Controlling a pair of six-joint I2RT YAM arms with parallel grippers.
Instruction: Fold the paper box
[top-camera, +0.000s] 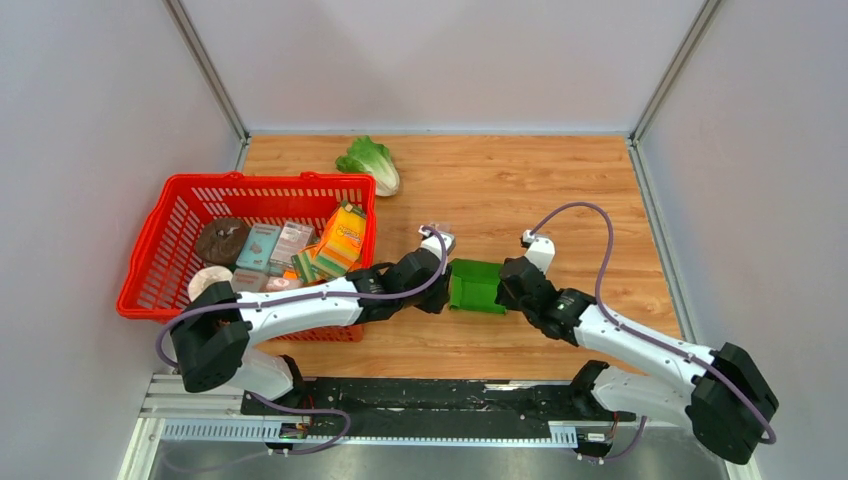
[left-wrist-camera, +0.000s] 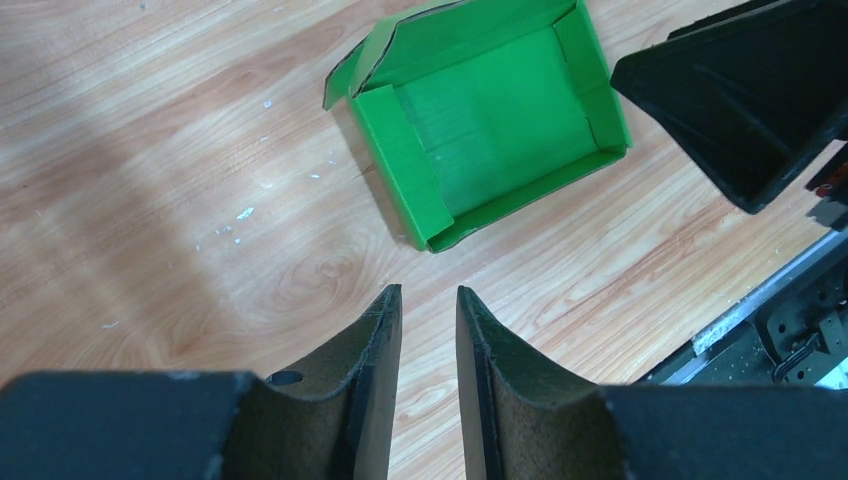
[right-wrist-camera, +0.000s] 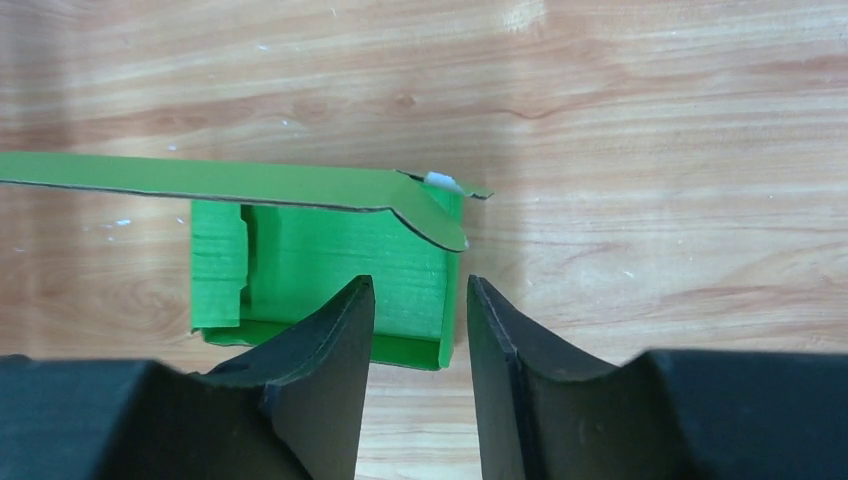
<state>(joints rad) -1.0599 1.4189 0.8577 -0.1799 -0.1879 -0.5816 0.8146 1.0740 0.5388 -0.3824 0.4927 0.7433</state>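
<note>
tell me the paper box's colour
The paper box is plain bright green; the left wrist view shows it best.

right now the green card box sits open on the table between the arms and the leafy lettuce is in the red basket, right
No. The pale green leafy lettuce lies on the wooden table beyond the red plastic basket, not in it; the top external view shows this. The rest, about the bright green card box, is right.

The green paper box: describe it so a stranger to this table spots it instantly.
On the wooden table, look right of the red basket, between the left gripper and the right gripper. The paper box is a plain bright-green card tray with raised walls, unlike the pale leafy lettuce or orange printed carton.
</note>
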